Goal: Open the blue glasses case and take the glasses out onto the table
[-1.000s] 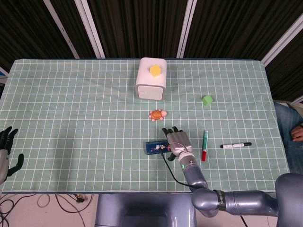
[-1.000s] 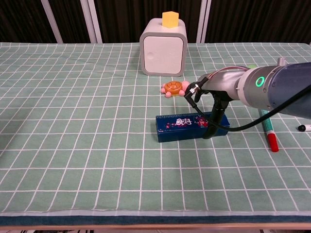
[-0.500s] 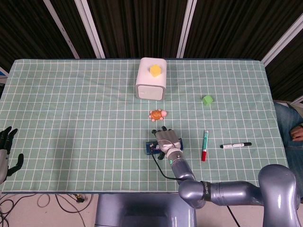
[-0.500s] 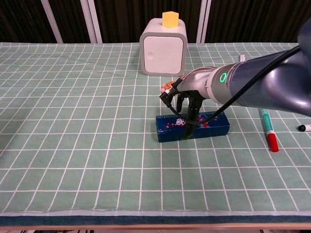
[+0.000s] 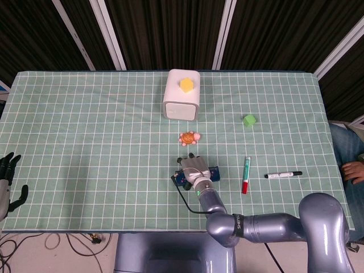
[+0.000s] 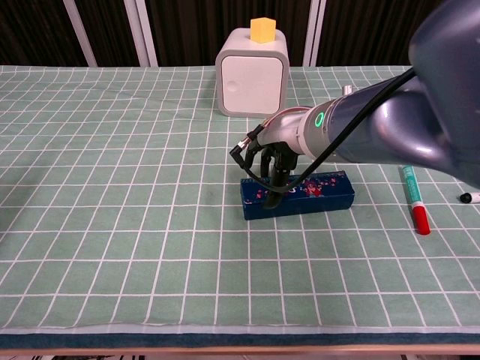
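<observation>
Spreading under everything is the green checked tablecloth (image 5: 85,125), and the right hand (image 6: 271,161) hangs over the left part of the long blue printed glasses case (image 6: 319,193), which lies flat and closed near the table's front middle. The dark fingers (image 6: 279,171) reach down along the case's sides; whether they grip an edge or only rest there I cannot tell. The left hand (image 5: 8,173) is above the table's left end, fingers apart, holding nothing.

The case looks like a rigid, light box with a smooth skin, so it would probably slide on the cloth if pushed from one side. A good hold is likely the long seam of the lid, with the body pinned down. The glasses inside are hidden and presumably fragile.

Behind stands a white rounded cube box (image 6: 251,73) with a small yellow block (image 6: 262,29) on top, well apart. An orange toy turtle (image 5: 189,137) sits near the case's far side, closest to any lid swing. To the right lie a green-and-red marker (image 6: 414,200), a black-and-white marker (image 5: 282,174) and a small green cube (image 5: 249,120), none in the way.
</observation>
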You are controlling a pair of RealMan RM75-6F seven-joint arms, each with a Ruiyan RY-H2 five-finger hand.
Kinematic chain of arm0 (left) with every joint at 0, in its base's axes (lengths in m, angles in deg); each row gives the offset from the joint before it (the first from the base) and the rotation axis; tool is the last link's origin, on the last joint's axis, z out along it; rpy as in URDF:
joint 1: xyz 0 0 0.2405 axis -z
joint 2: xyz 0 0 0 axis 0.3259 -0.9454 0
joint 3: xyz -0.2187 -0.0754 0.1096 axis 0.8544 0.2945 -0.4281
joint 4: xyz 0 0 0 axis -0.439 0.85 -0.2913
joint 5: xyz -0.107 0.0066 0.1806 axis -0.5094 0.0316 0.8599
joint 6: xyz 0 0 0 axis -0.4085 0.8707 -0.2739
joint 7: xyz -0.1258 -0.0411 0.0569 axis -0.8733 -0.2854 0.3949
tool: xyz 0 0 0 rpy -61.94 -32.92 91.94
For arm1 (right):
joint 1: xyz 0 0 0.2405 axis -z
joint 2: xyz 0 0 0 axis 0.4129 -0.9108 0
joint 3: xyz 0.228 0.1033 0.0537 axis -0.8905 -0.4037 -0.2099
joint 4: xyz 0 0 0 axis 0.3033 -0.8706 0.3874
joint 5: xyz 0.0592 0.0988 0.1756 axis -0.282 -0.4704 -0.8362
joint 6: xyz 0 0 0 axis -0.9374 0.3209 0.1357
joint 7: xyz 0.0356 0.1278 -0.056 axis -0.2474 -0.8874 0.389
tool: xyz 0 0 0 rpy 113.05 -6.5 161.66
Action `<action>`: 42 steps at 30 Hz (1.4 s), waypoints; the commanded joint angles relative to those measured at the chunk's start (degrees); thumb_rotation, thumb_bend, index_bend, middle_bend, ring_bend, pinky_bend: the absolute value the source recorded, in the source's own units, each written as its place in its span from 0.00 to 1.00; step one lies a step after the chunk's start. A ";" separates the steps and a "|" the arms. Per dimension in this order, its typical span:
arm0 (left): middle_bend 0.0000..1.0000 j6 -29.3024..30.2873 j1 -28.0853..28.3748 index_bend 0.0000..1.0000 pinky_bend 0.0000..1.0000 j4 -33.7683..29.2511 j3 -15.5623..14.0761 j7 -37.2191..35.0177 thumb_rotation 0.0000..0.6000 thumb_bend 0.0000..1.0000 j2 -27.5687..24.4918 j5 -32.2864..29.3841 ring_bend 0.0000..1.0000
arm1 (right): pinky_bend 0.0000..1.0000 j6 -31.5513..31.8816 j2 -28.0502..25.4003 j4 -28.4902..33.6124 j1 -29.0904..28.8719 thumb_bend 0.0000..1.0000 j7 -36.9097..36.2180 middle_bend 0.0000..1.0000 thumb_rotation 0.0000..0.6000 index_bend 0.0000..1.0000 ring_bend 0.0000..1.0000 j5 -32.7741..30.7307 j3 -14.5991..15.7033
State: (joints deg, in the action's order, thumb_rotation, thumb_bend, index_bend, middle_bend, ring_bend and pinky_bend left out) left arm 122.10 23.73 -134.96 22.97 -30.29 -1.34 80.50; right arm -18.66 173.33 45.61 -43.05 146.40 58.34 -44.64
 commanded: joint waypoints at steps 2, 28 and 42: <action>0.00 -0.01 0.00 0.03 0.00 -0.05 0.01 -0.02 1.00 0.46 -0.01 -0.05 0.00 | 0.20 0.08 0.14 -0.02 -0.58 0.36 -0.37 0.29 1.00 0.20 0.09 -0.14 0.32; 0.00 -0.14 0.04 0.03 0.00 -0.10 0.05 -0.18 1.00 0.46 -0.14 -0.25 0.00 | 0.20 1.34 1.18 0.26 -4.19 0.36 -2.66 0.32 1.00 0.22 0.10 -0.53 1.70; 0.00 -0.31 0.09 0.03 0.00 -0.17 0.02 -0.15 1.00 0.46 -0.19 -0.39 0.00 | 0.20 1.21 1.15 0.04 -4.44 0.36 -3.59 0.32 1.00 0.23 0.09 -0.02 2.68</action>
State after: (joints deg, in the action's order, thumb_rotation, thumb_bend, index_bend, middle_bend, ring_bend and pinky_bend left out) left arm 121.79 23.82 -135.14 22.99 -30.44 -1.53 80.11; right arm -17.45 174.48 45.65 -47.49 142.82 58.32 -41.97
